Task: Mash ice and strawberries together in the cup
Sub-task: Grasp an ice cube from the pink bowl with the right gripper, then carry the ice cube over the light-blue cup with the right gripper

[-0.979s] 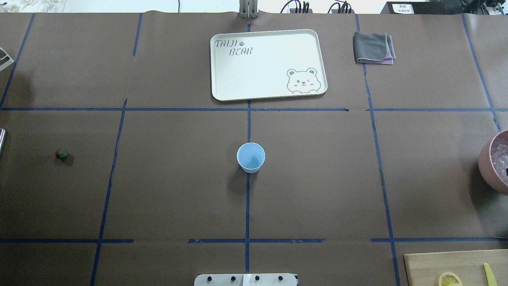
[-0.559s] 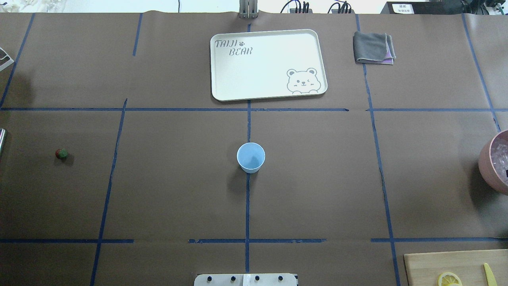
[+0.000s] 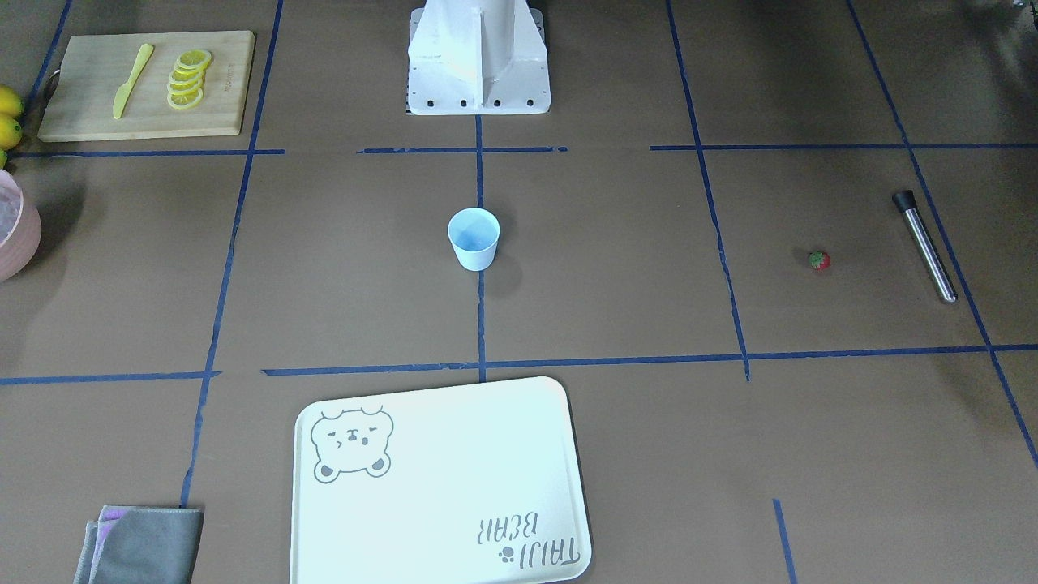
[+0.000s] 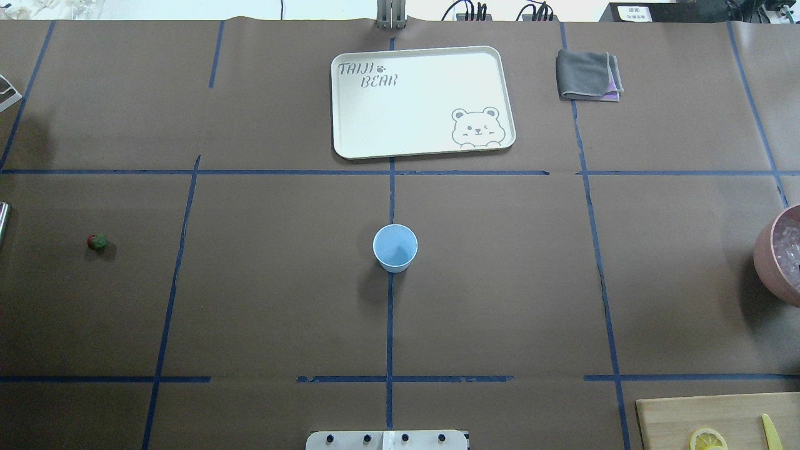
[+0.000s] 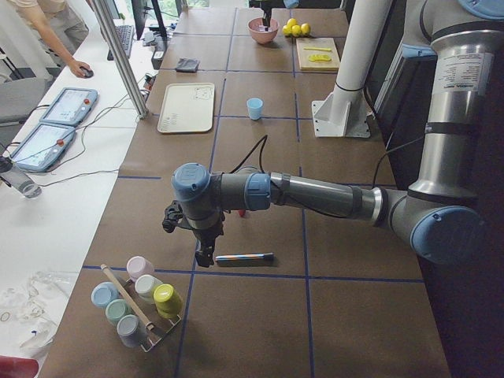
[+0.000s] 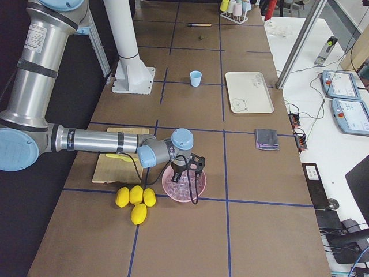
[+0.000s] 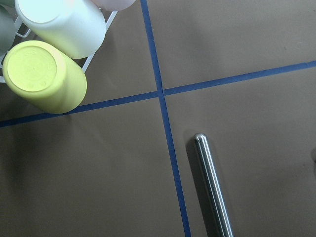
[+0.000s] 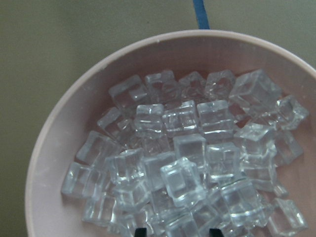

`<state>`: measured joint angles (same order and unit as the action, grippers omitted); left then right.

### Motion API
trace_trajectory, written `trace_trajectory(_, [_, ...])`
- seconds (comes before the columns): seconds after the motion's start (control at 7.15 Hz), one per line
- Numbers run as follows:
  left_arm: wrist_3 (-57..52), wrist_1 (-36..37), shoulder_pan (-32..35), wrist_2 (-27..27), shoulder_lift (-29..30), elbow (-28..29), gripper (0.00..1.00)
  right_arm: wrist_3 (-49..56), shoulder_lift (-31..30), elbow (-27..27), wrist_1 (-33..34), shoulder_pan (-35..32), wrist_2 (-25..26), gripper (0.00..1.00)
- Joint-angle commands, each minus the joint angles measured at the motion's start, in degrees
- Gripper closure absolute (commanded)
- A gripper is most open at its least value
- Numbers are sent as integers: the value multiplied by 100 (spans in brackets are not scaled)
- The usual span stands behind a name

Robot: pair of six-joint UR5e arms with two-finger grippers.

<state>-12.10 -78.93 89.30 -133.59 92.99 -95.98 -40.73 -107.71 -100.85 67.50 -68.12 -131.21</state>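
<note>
The pale blue cup [image 4: 395,248] stands upright at the table's middle, also in the front view [image 3: 473,238]. It looks empty. The tiny red strawberry [image 4: 97,242] lies far to the left on the table [image 3: 819,260]. Ice cubes [image 8: 182,148] fill the pink bowl [image 8: 74,113] at the right edge of the overhead view [image 4: 765,262]. My right gripper [image 8: 177,233] hovers over the ice, closing, with only its fingertips [image 8: 140,232] showing. My left gripper [image 5: 203,256] hangs over a steel muddler [image 7: 212,187]. I cannot tell whether it is open or shut.
A cream bear tray [image 4: 424,100] and a folded grey cloth [image 4: 587,75] lie at the far side. A cutting board [image 3: 81,89] holds lemon slices and a yellow knife. Whole lemons [image 6: 135,199] lie beside the bowl. A rack of cups [image 5: 138,303] stands by the left gripper.
A dark gripper tip at the overhead view's right edge, over the bowl, has gone out of view. Cup and strawberry have not moved.
</note>
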Motion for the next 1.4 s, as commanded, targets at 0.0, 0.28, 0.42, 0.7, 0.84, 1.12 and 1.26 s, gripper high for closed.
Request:
trace_trajectory(0.0, [-3, 0, 0, 0, 0, 0, 0, 3, 4, 4, 0, 0, 16, 49])
trace_trajectory(0.28, [-3, 0, 0, 0, 0, 0, 0, 3, 4, 4, 0, 0, 16, 75])
trace_trajectory(0.42, [-12, 0, 0, -9, 0, 0, 0, 3, 4, -14, -9, 0, 7, 89])
trace_trajectory(0.7, [-3, 0, 0, -9, 0, -9, 0, -14, -65, -502, 44, -26, -63, 98])
trace_trajectory(0.84, [-12, 0, 0, -9, 0, -9, 0, -232, -118, -802, 62, -26, -89, 98])
trace_trajectory(1.12, [-12, 0, 0, -9, 0, -9, 0, -1056, -32, -1504, 62, -9, -378, 98])
trace_trajectory(1.26, [-12, 0, 0, -26, -9, -9, 0, -1800, 309, -1778, 62, 130, -484, 97])
